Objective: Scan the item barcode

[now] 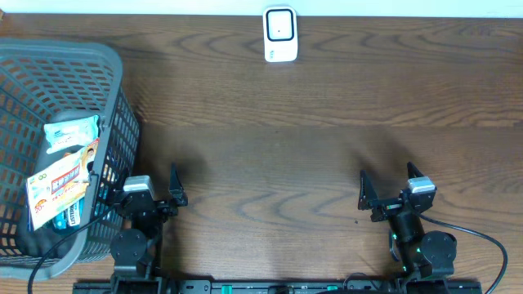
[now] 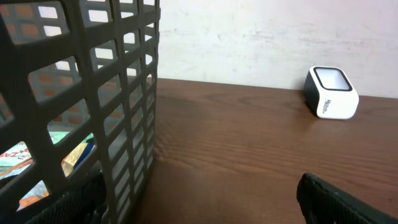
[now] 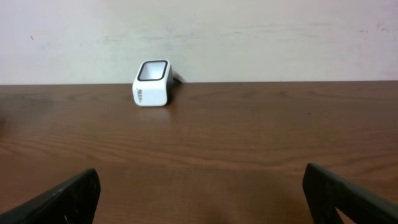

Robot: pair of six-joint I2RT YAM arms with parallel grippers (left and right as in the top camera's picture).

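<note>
Packets for scanning share your dark wooden table [image 1: 310, 139] with everything else, and none of them is out of the grey plastic basket [image 1: 124, 131] at the table's left side. Next in size are your two arms along the near edge. Your left gripper [image 1: 137, 175] sits right against the basket's near right corner, fingers spread wide and holding nothing. In the left wrist view the lattice wall [image 2: 127, 93] stands to the left of its two fingers, and you cannot tell whether either one touches it. Your right gripper [image 1: 389, 178] rests well apart on the right, jaws likewise wide and empty over bare wood. Inside the basket, a pale teal soft pack [image 1: 72, 131] lies toward the far side. An orange-and-white packet [image 1: 61, 180] lies just nearer to you and overlaps a blue item [image 1: 69, 216] at the near wall. Smallest is the white barcode scanner [image 1: 279, 34], which stands at the middle of the far edge against the wall, well away from both grippers. Its dark window faces up and toward you in the right wrist view [image 3: 152, 84].
</note>
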